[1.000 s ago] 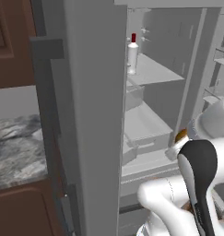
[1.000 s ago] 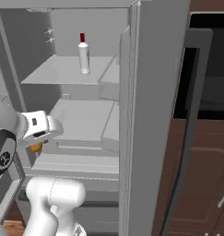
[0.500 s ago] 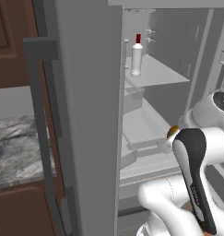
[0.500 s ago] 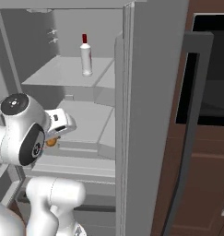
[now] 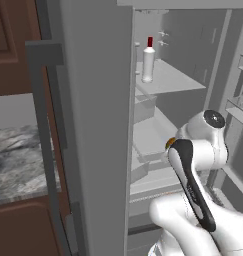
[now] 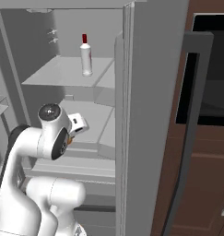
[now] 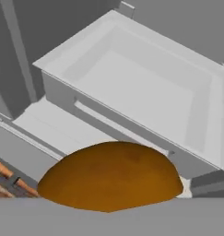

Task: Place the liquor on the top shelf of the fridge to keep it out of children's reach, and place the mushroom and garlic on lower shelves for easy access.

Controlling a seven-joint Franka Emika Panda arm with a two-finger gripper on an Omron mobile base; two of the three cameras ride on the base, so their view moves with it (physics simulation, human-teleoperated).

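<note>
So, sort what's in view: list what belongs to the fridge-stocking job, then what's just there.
Part of the job:
- liquor, standing on the top shelf
- mushroom, held in the gripper
- lower tray shelf
- fridge

Just there:
- marble counter
- brown cabinets
- wall oven

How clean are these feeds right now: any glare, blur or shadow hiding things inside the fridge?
Left base view: flat, even render light, no glare; the liquor reads sharp on the top shelf. Right base view: equally clear, soft shading under the shelves. Hand view: the mushroom looms large at the bottom, slightly soft-edged; the tray beyond is evenly lit.
</note>
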